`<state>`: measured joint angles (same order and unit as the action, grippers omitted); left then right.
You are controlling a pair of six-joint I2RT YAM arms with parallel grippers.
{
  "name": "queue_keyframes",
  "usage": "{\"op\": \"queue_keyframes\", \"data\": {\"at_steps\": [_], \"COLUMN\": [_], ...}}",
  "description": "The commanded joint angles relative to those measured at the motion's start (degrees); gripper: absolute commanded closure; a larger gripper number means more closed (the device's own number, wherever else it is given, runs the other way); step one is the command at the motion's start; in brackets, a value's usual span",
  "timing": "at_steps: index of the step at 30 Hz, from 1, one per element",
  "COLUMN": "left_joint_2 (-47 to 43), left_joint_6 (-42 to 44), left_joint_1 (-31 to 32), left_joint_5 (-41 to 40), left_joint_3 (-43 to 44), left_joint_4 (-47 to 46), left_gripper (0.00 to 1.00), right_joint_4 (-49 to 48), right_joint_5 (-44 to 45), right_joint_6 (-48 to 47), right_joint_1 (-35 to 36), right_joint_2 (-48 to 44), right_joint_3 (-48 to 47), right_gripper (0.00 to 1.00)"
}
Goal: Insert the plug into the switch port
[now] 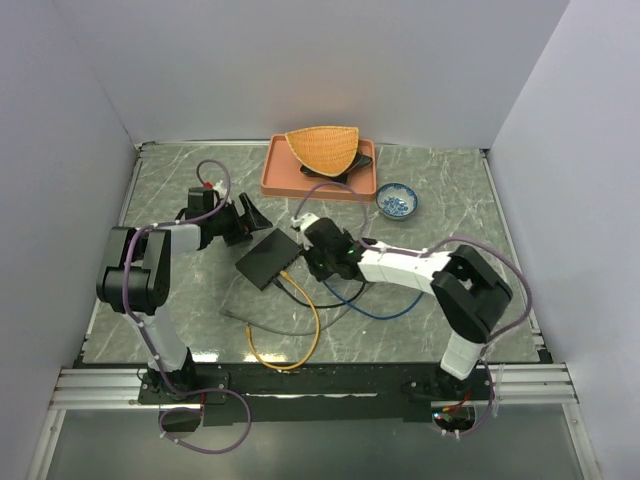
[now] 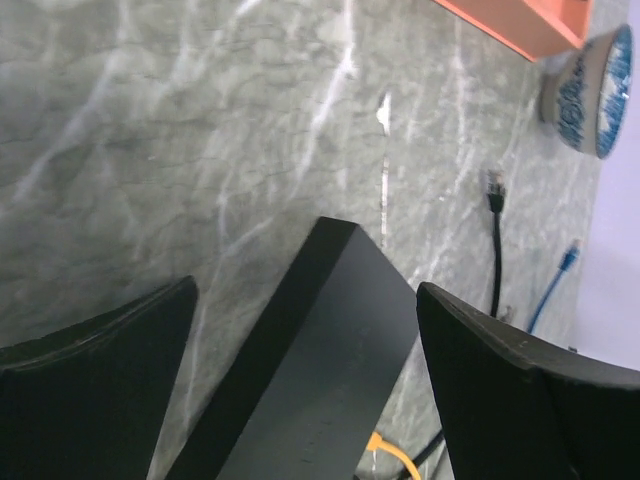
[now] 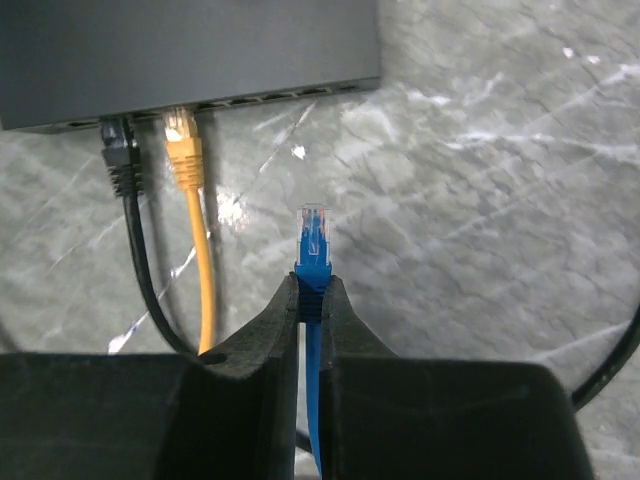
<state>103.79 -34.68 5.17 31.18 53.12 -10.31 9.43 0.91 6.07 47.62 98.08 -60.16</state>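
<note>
Okay, blue plug (image 3: 313,240) pinched tight in the right hand (image 3: 312,292), tip pointing at the switch (image 3: 190,50) but short of its port row, off to the right of the yellow plug (image 3: 183,150) and black plug (image 3: 120,160) seated there. Switch lies flat mid-worktop (image 3: 480,200). Left hand (image 2: 305,300) spread wide, one finger either side of the switch's corner, neither touching.

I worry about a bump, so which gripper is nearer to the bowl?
Right. The right gripper, shut on the plug, is left of the bowl and nearer the robot; the left gripper is farther left, at the switch's corner.
</note>
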Motion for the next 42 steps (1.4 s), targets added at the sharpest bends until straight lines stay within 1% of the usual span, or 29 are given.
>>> {"op": "queue_keyframes", "data": {"at_steps": [1, 4, 7, 13, 24, 31, 42], "left_joint_2": [1.6, 1.8, 1.9, 2.7, 4.0, 5.1, 5.7], "left_joint_6": [1.4, 1.7, 1.9, 1.6, 1.5, 2.1, 2.7], "left_joint_1": [-0.1, -0.1, -0.1, -0.1, -0.1, -0.1, -0.1], "left_joint_5": [5.3, 6.5, 7.1, 8.7, 8.7, 10.0, 10.1], "left_joint_3": [2.6, 2.3, 2.0, 1.0, 0.0, 0.5, 0.6], "left_joint_4": [-1.5, -1.2, -0.9, -1.9, -2.3, -2.2, -1.6], "left_gripper": [0.01, 0.03, 0.04, 0.05, 0.09, 0.18, 0.22], "right_joint_4": [0.3, 0.8, 1.7, 0.6, -6.2, -7.3, -7.6], "right_joint_5": [9.6, 11.0, 12.4, 12.4, 11.2, 11.8, 11.1], "right_joint_6": [-2.0, -2.9, -2.3, -2.4, -2.7, -2.6, -2.9], "right_joint_1": [3.6, 4.7, 5.2, 5.7, 7.4, 7.9, 8.2], "right_joint_2": [4.4, 8.9, 11.3, 12.7, 10.5, 10.2, 9.5], "right_joint_3": [-5.7, -7.9, -9.9, -9.3, -5.1, -4.9, -6.3], "right_gripper": [1.0, 1.0, 1.0, 1.0, 1.0, 1.0, 1.0]}}
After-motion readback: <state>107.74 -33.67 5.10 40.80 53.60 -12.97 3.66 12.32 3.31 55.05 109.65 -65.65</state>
